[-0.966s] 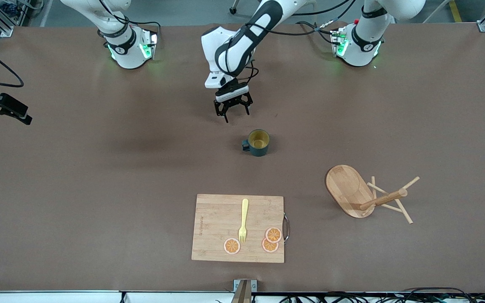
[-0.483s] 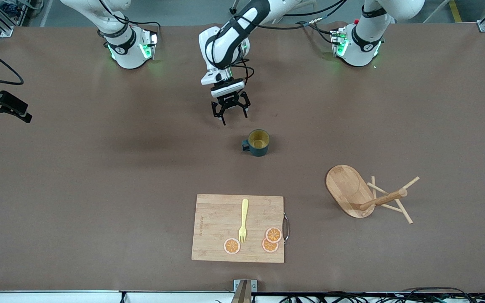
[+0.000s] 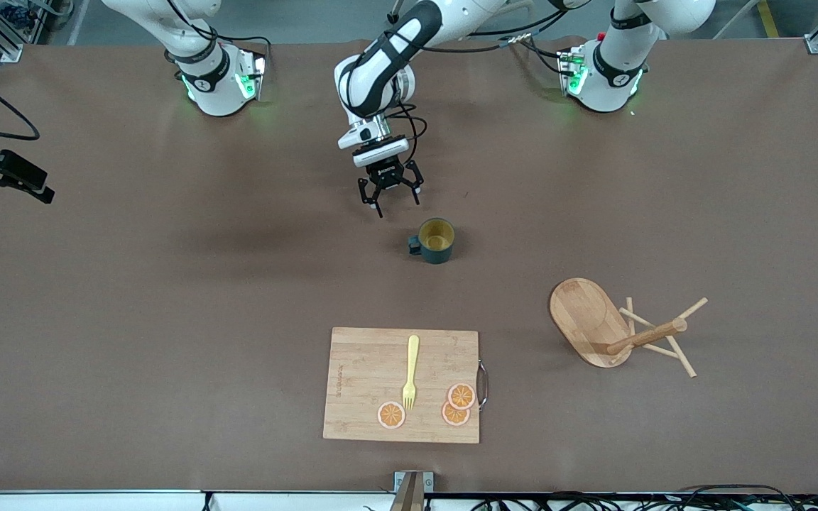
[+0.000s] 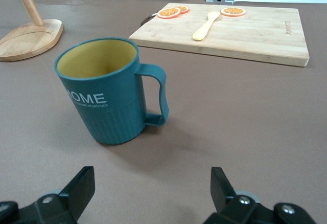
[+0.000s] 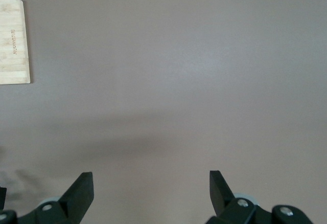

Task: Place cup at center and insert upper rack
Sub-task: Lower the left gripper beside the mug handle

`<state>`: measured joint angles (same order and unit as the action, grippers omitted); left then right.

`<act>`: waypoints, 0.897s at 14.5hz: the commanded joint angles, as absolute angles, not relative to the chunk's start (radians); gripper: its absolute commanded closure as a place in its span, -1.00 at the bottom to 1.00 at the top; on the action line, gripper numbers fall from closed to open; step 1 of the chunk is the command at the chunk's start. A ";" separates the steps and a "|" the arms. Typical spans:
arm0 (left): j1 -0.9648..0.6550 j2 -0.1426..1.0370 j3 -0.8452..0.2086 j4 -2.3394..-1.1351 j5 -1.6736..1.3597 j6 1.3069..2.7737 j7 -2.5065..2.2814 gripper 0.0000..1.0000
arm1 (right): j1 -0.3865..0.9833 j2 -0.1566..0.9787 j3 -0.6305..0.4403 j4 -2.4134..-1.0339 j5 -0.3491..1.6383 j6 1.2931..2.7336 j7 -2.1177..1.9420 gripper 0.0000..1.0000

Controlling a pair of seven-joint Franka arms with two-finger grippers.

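The dark teal cup [image 3: 436,240] with a mustard-yellow inside stands upright near the table's middle, its handle toward the right arm's end. In the left wrist view the cup [image 4: 104,98] is close in front of the fingers. My left gripper [image 3: 396,202] is open and empty, low over the table just beside the cup on the robots' side. The wooden mug tree [image 3: 611,328] stands upright toward the left arm's end; its oval base [image 4: 30,37] shows in the left wrist view. My right gripper [image 3: 38,190] is open and empty, waiting at the right arm's end over bare table [image 5: 163,81].
A rectangular bamboo cutting board [image 3: 402,383] lies nearer the front camera than the cup, with a yellow fork [image 3: 410,372] and three orange slices [image 3: 460,395] on it. It also shows in the left wrist view [image 4: 255,35] and its corner in the right wrist view [image 5: 13,40].
My left arm has swung and brought its open gripper slightly lower and closer to the cup. The cup, mug tree and right gripper have stayed put.
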<state>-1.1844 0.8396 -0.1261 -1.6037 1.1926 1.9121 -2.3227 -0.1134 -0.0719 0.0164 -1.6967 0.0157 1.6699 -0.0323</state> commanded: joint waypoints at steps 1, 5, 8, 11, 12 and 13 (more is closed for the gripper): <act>-1.201 0.868 -0.114 -1.568 1.241 1.885 -2.326 -1.00 | -0.123 -0.100 0.025 -1.717 0.000 1.683 -0.043 -1.00; -1.198 0.887 -0.100 -1.554 1.324 1.885 -2.324 -1.00 | -0.121 -0.100 0.025 -1.718 0.000 1.695 -0.043 -1.00; -1.198 0.919 -0.086 -1.519 1.350 1.885 -2.319 -0.99 | -0.120 -0.100 0.026 -1.718 0.002 1.704 -0.043 -1.00; -1.197 0.939 -0.071 -1.511 1.355 1.885 -2.286 -0.96 | -0.121 -0.098 0.025 -1.718 0.000 1.704 -0.043 -1.00; -1.197 0.948 -0.068 -1.505 1.359 1.885 -2.278 -0.96 | -0.120 -0.100 0.026 -1.718 0.000 1.704 -0.043 -1.00; -1.195 0.951 -0.066 -1.503 1.359 1.888 -2.258 -0.96 | -0.120 -0.098 0.026 -1.718 0.000 1.704 -0.043 -1.00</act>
